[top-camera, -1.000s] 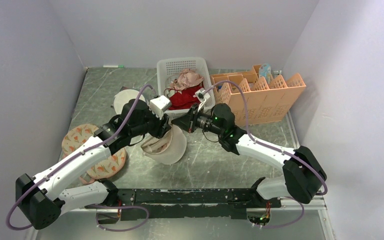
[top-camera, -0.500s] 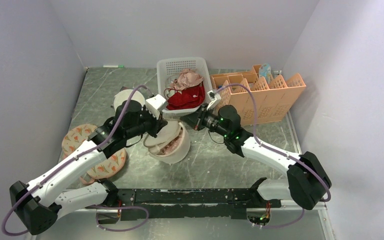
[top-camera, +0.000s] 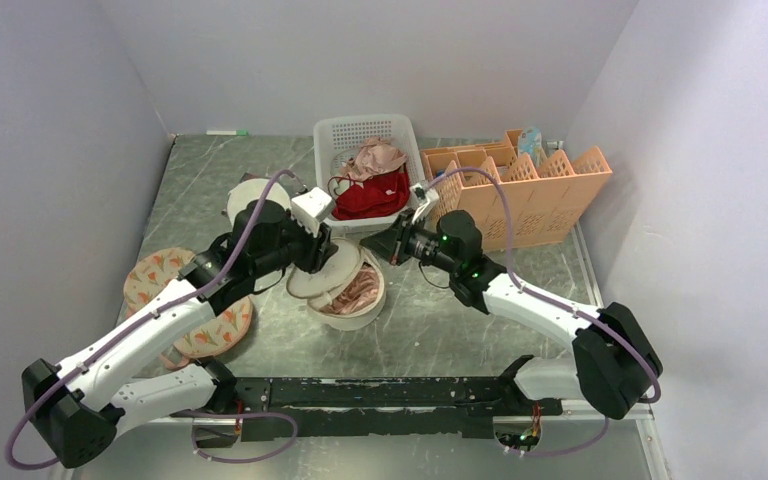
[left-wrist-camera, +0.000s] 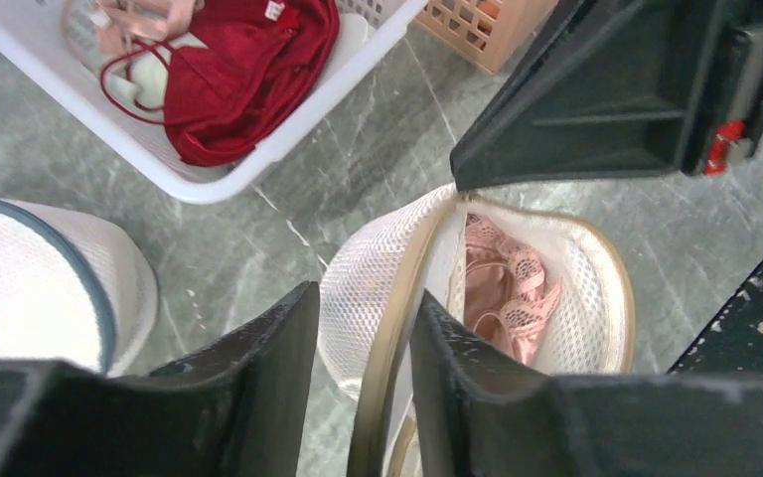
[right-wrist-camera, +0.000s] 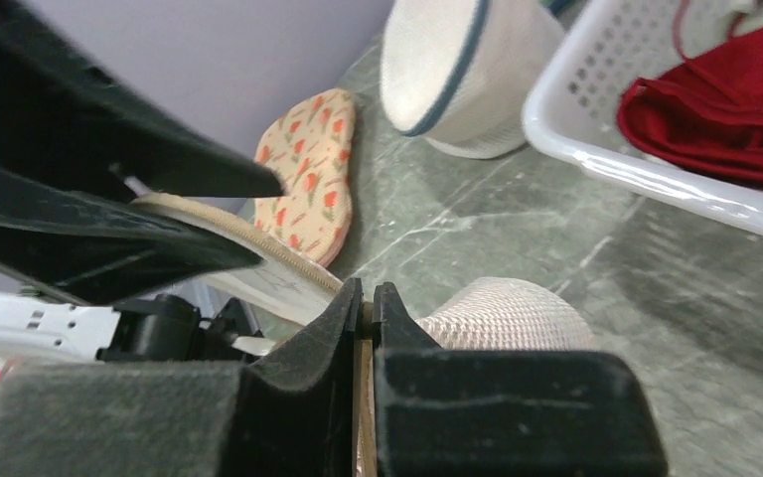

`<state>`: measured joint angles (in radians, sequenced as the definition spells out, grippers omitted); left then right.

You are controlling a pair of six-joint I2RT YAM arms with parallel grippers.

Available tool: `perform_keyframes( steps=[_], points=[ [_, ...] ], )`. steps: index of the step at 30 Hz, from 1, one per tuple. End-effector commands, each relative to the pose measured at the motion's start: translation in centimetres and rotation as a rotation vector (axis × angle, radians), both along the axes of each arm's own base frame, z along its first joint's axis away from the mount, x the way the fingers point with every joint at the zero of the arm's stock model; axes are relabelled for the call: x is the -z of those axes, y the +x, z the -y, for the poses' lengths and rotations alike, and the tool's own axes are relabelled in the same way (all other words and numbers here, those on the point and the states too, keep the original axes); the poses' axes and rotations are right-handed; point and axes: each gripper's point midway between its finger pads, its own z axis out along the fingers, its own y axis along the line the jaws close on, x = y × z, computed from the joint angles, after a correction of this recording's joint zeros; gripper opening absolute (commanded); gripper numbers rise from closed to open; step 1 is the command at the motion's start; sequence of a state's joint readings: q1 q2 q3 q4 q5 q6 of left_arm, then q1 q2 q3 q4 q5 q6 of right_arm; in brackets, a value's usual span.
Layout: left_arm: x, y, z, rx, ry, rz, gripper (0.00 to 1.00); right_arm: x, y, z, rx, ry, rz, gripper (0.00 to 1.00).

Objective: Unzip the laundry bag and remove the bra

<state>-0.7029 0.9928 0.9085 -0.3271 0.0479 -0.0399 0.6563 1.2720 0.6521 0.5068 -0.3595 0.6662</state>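
Observation:
The cream mesh laundry bag (top-camera: 365, 312) sits on the table centre with its zip open and its lid raised. A pink lace bra (top-camera: 352, 290) lies inside it and also shows in the left wrist view (left-wrist-camera: 502, 298). My left gripper (top-camera: 328, 258) is partly open around the raised lid, with the tan zip rim (left-wrist-camera: 387, 397) between its fingers (left-wrist-camera: 368, 298). My right gripper (top-camera: 388, 247) is shut on the bag's tan rim at the far right side (right-wrist-camera: 368, 290). The bag's mesh wall (right-wrist-camera: 507, 313) bulges just beyond it.
A white basket (top-camera: 365, 125) with red and pink garments (top-camera: 370, 195) stands just behind the bag. An orange rack (top-camera: 530, 195) is at the back right. A greyish drum-shaped bag (top-camera: 245, 195) and a floral pouch (top-camera: 160, 275) lie to the left.
The bag was held up and tilted between both grippers. It has come down onto the table and opened wider, so the bra now shows. Only the right gripper keeps its hold.

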Motion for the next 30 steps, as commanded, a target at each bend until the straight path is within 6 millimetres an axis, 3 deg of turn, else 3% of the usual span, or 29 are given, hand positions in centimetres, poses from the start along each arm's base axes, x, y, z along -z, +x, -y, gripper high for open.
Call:
perform_keyframes(
  steps=[1,4,7,16,18,23,30],
  points=[
    [0.1,-0.4,0.9,0.059,-0.009,-0.022,0.57,-4.2,-1.9,-2.6,-0.111,0.037,0.145,0.0],
    [0.3,-0.9,1.5,0.104,-0.017,-0.031,0.68,-4.9,-3.2,-4.0,-0.149,0.024,0.185,0.0],
    [0.7,-1.2,1.9,0.132,-0.014,-0.049,0.67,-5.7,-4.0,-4.9,-0.164,0.022,0.216,0.0],
    [0.2,-1.1,1.6,0.115,-0.01,-0.029,0.16,-4.8,-2.4,-3.3,-0.03,-0.007,0.186,0.0],
    [-0.7,-1.1,1.2,0.1,-0.021,0.004,0.08,-4.0,-1.6,-2.3,0.011,-0.014,0.156,0.0],
    [-3.9,-1.7,0.7,0.111,-0.073,0.101,0.07,-2.4,-0.3,-0.4,0.015,0.012,0.071,0.0],
    [-9.5,-2.9,1.0,0.179,-0.139,0.197,0.07,-0.4,-0.4,-1.0,-0.118,-0.055,0.045,0.0]
  ],
)
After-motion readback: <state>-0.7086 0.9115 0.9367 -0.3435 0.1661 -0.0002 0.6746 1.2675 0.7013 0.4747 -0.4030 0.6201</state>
